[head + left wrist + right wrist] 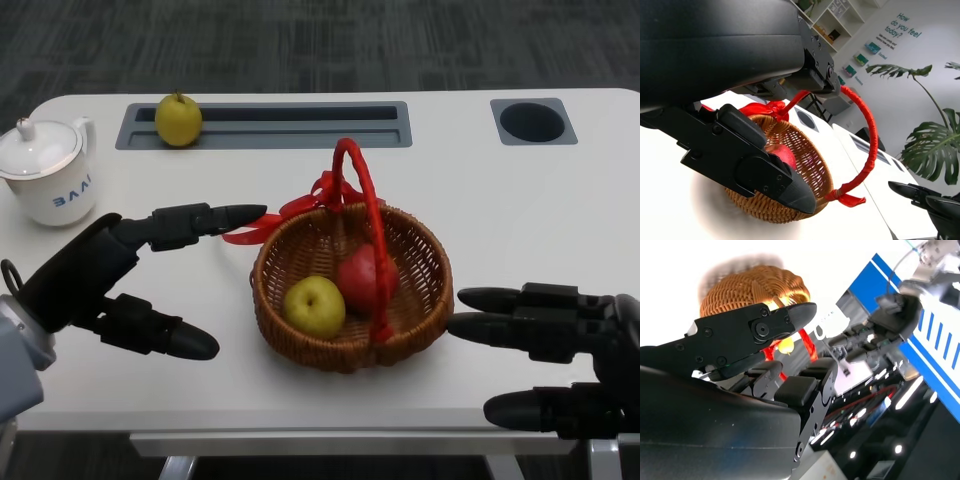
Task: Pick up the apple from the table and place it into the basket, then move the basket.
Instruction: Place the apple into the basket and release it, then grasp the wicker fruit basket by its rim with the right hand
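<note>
A woven basket [340, 350] with a red handle [362, 190] stands mid-table. Inside lie a red apple [362, 278] and a yellow-green apple [315, 305]. My left hand [120, 275] is just left of the basket, fingers spread and empty; its upper fingertip reaches close to the red ribbon at the handle's base. My right hand [545, 350] lies right of the basket, fingers apart, pointing at its wall and holding nothing. The left wrist view shows the basket [765, 207], red apple [785, 155] and right hand [930, 202]. In the right wrist view the basket [750, 287] lies beyond my fingers [750, 332].
A yellow-green fruit [179, 119] sits on the grey recessed slot [300, 128] at the back. A white teapot [50, 170] stands at the far left, close to my left arm. A round cup hole [532, 121] is at the back right.
</note>
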